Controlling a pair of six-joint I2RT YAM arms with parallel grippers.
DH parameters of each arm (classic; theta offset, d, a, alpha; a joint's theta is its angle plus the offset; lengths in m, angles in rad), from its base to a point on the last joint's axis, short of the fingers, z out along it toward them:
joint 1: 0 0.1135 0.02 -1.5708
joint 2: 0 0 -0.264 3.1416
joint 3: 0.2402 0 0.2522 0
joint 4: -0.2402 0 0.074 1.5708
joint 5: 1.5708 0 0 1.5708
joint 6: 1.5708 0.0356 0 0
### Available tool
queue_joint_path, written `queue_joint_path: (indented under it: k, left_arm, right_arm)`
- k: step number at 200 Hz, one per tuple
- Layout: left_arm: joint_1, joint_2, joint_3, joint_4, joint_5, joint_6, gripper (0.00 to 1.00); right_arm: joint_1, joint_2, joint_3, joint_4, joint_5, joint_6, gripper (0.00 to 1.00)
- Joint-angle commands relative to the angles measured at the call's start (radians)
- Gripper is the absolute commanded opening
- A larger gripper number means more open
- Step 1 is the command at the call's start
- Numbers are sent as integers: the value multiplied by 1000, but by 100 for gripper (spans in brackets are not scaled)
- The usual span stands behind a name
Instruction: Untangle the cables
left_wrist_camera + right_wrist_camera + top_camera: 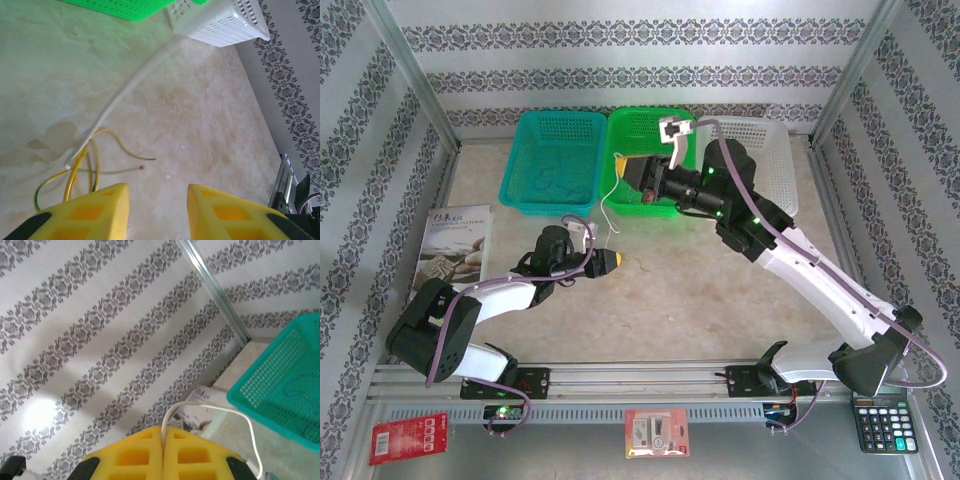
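My right gripper [620, 165] [163, 430] is raised in front of the green basket and shut on a thin white cable [215, 407]. That white cable [606, 205] hangs down toward the table and runs to a small tangle by my left gripper [612, 261]. In the left wrist view the white cable [130, 87] meets a yellow looped cable [80, 165], a yellow-green strand [127, 150] and a pale strand [115, 170] on the table. My left gripper [157, 192] is low over the table, just beside the tangle. A gap of bare table shows between its fingers.
A teal basket [510, 165] with thin cables inside, a green basket [640, 112] and a white basket [775, 150] line the back. A book [455, 245] lies at the left. A calculator [885, 425] and small packets sit beyond the front rail.
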Motion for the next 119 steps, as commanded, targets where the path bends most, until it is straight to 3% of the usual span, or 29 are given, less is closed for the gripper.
queue_joint_path:
  k: [1,75,119]
  left_arm:
    - [-14,6,-14,77,-3,-15,32]
    - [-14,51,-22,107,-7,-23,19]
    - [-14,9,-31,111,-5,-23,55]
  right_arm:
    - [-16,12,63,44,-28,21,0]
    - [-26,51,186,58,-67,35,0]
    - [-25,45,196,59,-72,40,0]
